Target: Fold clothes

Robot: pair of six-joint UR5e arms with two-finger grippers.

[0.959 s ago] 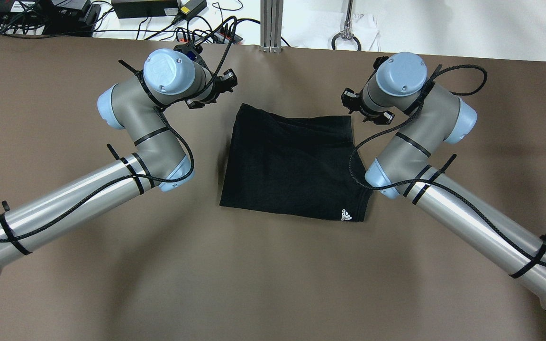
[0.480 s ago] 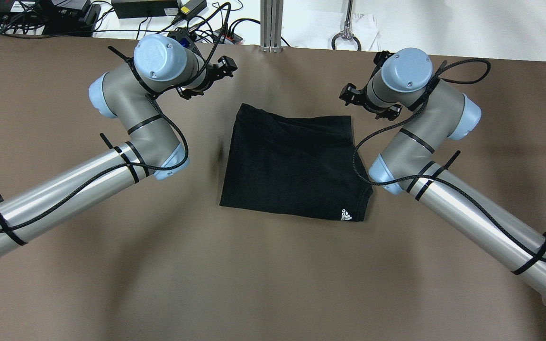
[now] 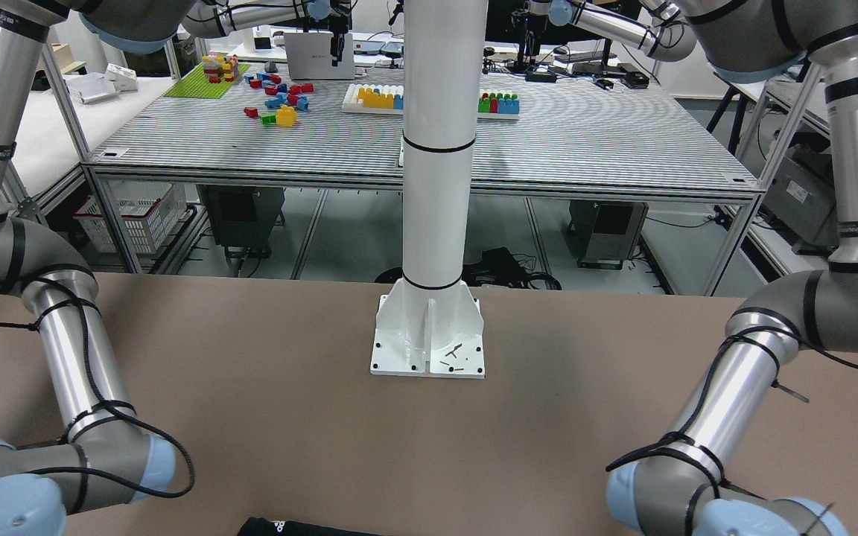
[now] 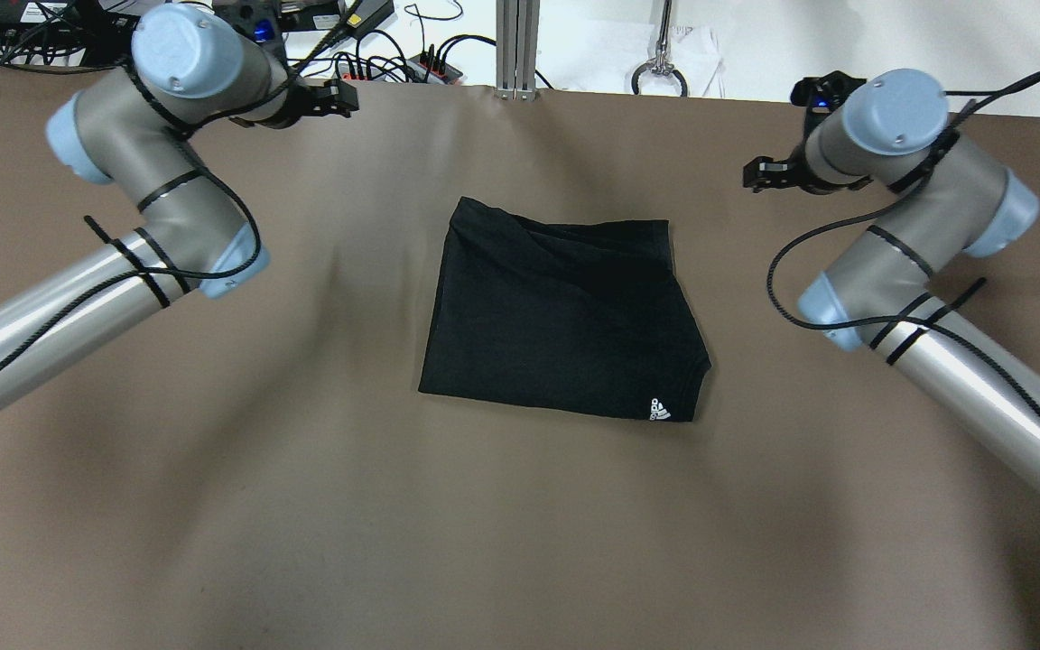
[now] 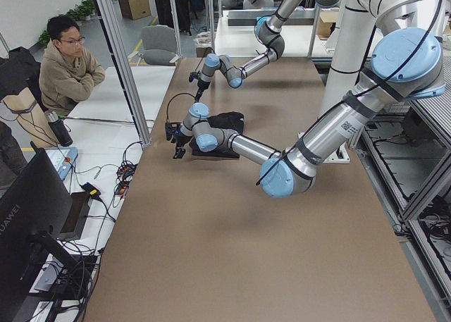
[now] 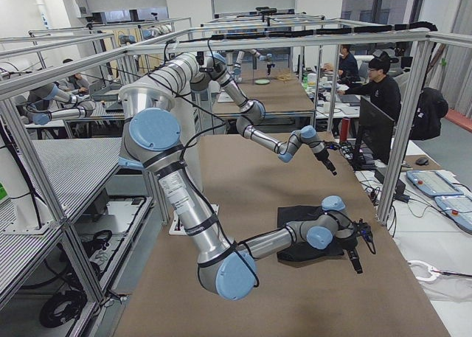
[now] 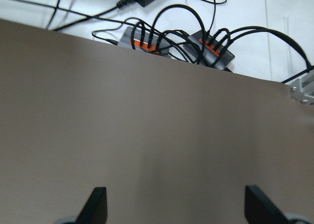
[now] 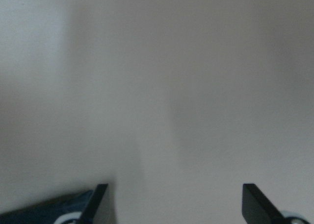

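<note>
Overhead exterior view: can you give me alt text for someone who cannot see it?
A black garment lies flat at the middle of the brown table, a small white logo at its lower right corner. The left gripper and right gripper hang near the table's far edge on either side, neither touching the garment.

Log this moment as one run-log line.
black garment: flat on table, untouched | left gripper: open, empty, near far table edge | right gripper: open, empty, over table, clear of garment | contact: none
</note>
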